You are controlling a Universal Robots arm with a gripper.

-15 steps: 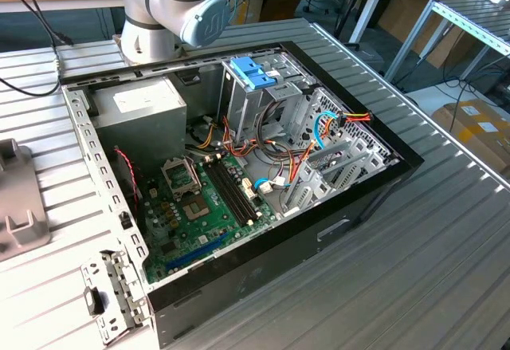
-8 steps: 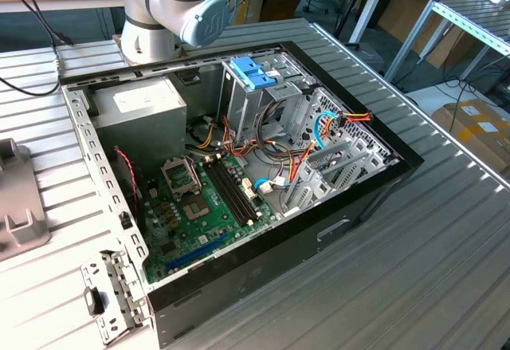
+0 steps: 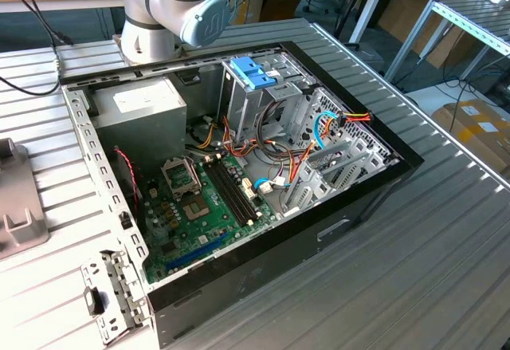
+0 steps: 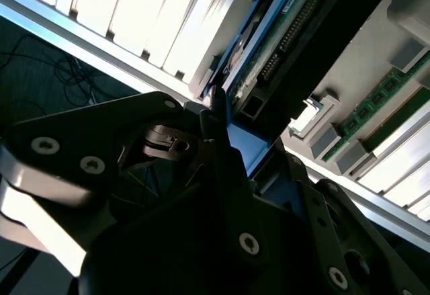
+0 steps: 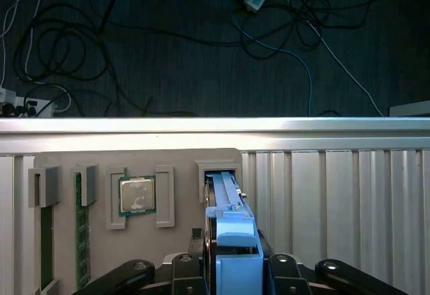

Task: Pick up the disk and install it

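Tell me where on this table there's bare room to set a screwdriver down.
Widest bare patch: the ribbed table on the exterior view's right of the computer case, out to the table edge. A narrower strip lies between the case and the grey tray on the exterior view's left. Inside the case it is crowded with cables.

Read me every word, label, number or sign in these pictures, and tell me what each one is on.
No text here is legible enough to quote.
White label on the power supply: too small to read.
Labels on the cardboard boxes: too small to read.
Marking on the processor chip: blurred.
Print on the motherboard: too small to read.
The disk: no readable print.
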